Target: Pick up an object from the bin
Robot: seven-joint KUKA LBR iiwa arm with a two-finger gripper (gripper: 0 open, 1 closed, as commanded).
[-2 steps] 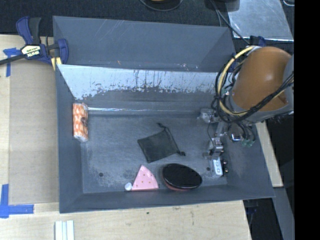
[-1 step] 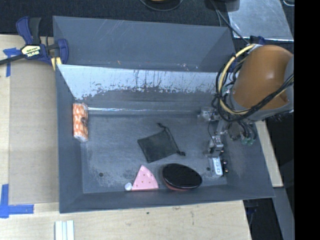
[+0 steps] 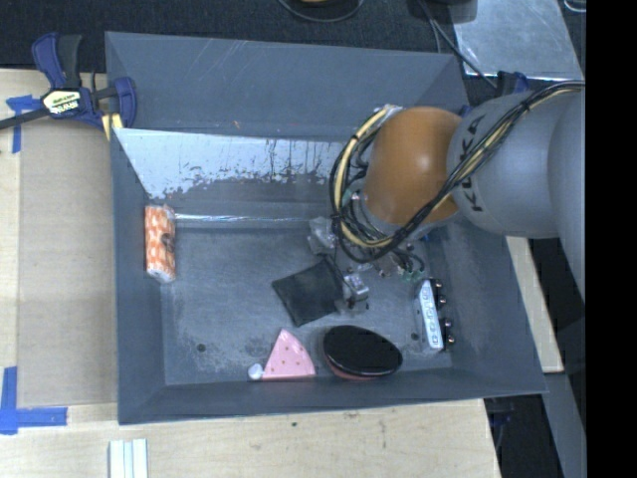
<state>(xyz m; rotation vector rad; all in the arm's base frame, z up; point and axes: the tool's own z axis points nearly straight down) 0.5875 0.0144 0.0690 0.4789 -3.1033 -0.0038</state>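
My gripper [image 3: 350, 285] hangs below the arm's orange cover, low in the middle of the bin. It is at the upper right edge of a flat dark grey square piece [image 3: 307, 297] lying on the floor; I cannot tell whether it touches that piece. Just in front of it lies a black oval thing with a red rim [image 3: 361, 352]. A pink triangular wedge [image 3: 289, 358] lies to the left of the oval, with a small white ball [image 3: 256, 371] at its corner.
A white and black elongated device [image 3: 430, 317] lies by the right wall. A clear packet of orange bits [image 3: 159, 241] rests against the left wall. The arm and its cables cover the bin's upper right part.
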